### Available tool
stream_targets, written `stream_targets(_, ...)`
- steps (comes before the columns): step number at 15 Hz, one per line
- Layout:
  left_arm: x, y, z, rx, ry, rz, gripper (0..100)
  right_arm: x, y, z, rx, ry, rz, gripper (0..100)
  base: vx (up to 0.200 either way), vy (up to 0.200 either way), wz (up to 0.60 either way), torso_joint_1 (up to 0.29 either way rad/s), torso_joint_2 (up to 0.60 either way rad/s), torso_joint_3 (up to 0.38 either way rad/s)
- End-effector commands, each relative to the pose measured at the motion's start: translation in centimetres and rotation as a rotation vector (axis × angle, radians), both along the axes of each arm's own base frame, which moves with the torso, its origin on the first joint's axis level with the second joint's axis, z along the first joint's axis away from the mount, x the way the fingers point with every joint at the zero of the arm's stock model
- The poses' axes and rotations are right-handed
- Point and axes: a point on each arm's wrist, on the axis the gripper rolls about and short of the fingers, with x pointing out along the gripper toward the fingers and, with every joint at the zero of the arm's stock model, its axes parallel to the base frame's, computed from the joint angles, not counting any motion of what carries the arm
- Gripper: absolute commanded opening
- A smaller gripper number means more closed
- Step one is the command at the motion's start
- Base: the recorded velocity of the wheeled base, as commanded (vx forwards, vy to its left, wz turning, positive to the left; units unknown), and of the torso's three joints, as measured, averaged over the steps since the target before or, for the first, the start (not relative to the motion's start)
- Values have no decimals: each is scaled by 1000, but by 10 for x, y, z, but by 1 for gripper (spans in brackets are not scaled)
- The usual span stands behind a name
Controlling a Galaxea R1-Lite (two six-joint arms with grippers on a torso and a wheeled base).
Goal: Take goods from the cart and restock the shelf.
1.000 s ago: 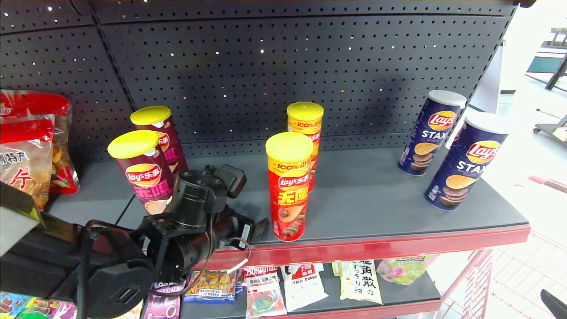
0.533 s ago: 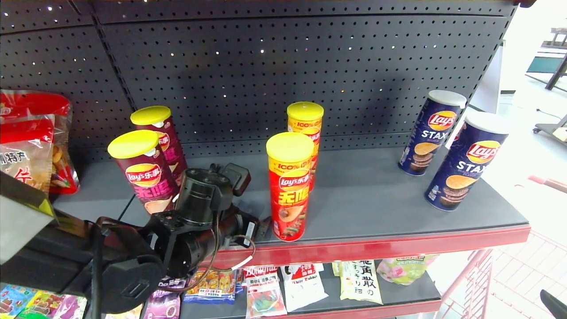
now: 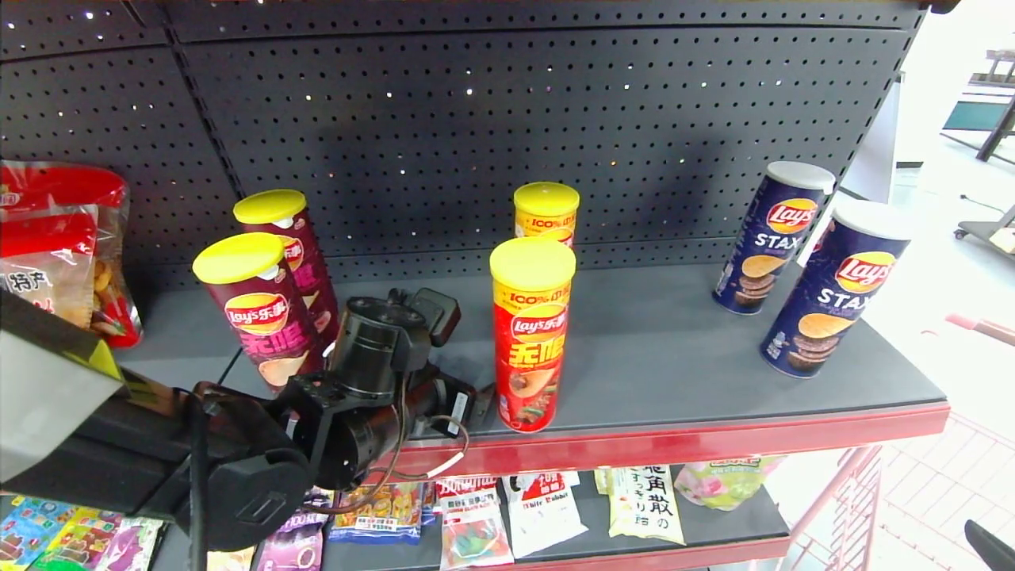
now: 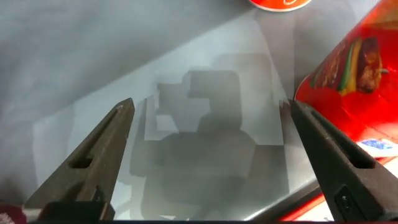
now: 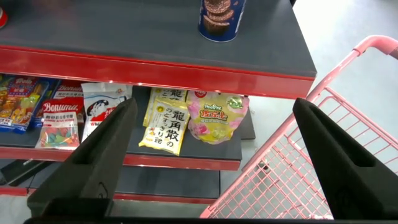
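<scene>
My left gripper (image 4: 209, 106) hangs low over the grey shelf (image 3: 674, 349), jaws spread wide and holding nothing. The front red chip can (image 3: 530, 333) stands upright just beside 1 of its fingers; I cannot tell whether they touch. The can stands on its own near the shelf's red front lip (image 3: 714, 436), but I cannot tell whether my left gripper is still pushing it; the wide jaws give me room to back away without tipping it. It sits straight in front of the rear red chip can (image 3: 545, 210), label outward, which fits the shelf's pattern: 2 maroon chip cans (image 3: 258, 305) form a row to the left and 2 blue chip cans (image 3: 833, 289) a row to the right, each flavour front to back. My right gripper (image 5: 214, 106) is also wide and empty. It is held out past the shelf's end above the pink wire cart (image 5: 348, 155), near the snack packets (image 5: 166, 121) on the lower shelf, probably because the next goods come from the cart. The risk I see is my left finger tipping the tall, narrow can.
</scene>
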Motion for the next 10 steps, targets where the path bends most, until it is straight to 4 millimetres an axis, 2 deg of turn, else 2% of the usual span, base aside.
stream_targets(1,2,-2,1,-5,-6,-1,100,0,0,0,-1,2,0,100,0,0,0,0,0,0)
stream_targets(10,8,-9,2,-15,-16,-7,100,0,0,0,-1,2,1,100,0,0,0,0,0,0)
